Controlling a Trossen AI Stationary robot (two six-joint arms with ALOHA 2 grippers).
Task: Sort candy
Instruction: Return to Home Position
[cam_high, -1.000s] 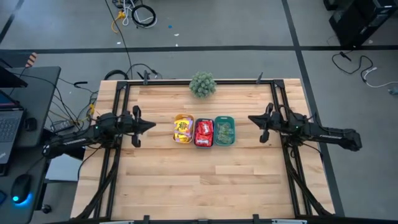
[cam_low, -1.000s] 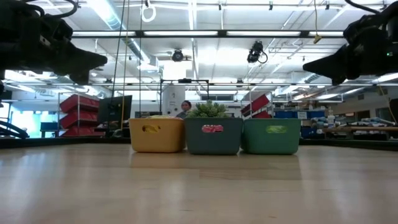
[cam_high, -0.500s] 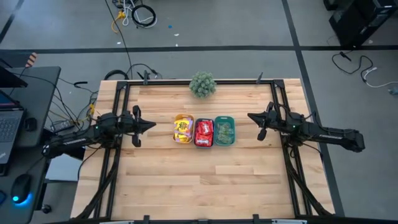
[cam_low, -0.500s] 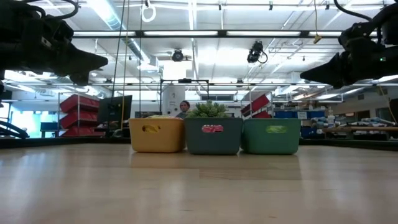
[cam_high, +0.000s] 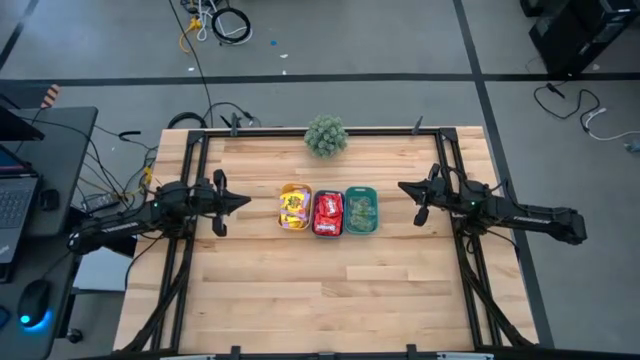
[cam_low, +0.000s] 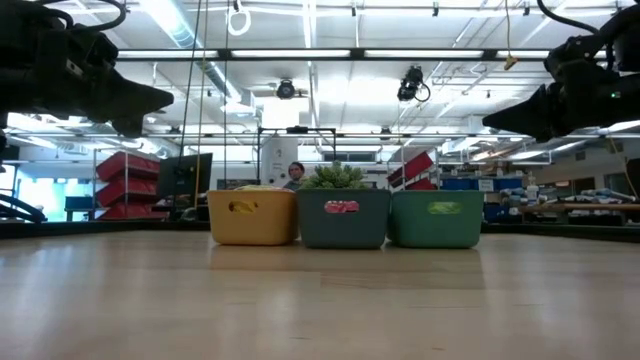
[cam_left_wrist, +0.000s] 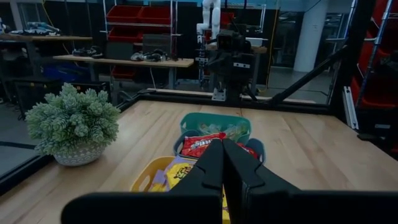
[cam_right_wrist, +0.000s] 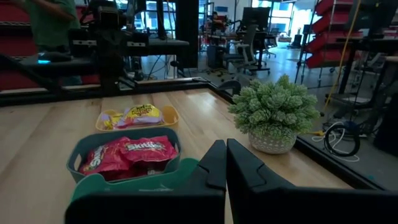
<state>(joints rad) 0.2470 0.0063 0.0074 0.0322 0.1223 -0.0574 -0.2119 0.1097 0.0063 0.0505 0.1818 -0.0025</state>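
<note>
Sort looks done: yellow candy (cam_high: 294, 207), red candy (cam_high: 328, 212) and pale green candy (cam_high: 361, 208) each sit in their own bin mid-frame, no loose packets visible on the table (cam_high: 300, 290), left gripper (cam_high: 246, 201) and right gripper (cam_high: 403, 187) pinched closed, empty, flanking the row.

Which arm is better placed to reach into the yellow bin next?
Probably left: the left end effector hangs beside the yellow bin, while the right end effector is past the green bin and the middle bin.
</note>
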